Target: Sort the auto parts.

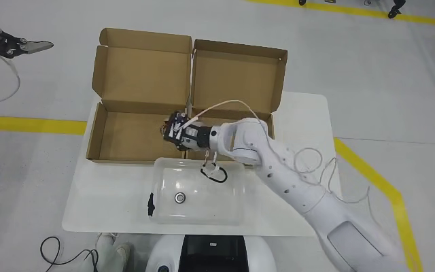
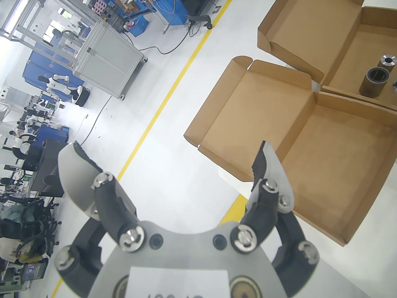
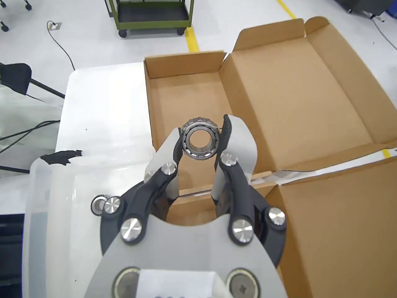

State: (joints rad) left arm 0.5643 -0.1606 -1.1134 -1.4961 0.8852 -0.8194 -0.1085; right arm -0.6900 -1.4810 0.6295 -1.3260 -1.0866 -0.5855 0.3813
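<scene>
We see a silvery bearing [image 3: 200, 154] in the right gripper [image 3: 201, 125], whose fingers [image 3: 245, 144] are pale grey with black pads [image 3: 224, 128]. The two boxes [image 1: 129, 136] are plain brown cardboard, the table [image 1: 109, 197] white (a yellow stripe [image 1: 41, 126] crosses the pale floor [image 1: 54, 75]). The clear bin [image 1: 204, 207] carries black tape [image 1: 150, 203].

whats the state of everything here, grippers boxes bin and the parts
right gripper: shut on the held bearing, above the empty box
held bearing: clamped, off any surface
left gripper: open, holding nothing
empty box: lid open, nothing inside
second box: lid open, two cylinders inside
cylinders: standing upright
clear bin: no lid, holds the loose bearing
loose bearing: lying flat in the bin
</scene>
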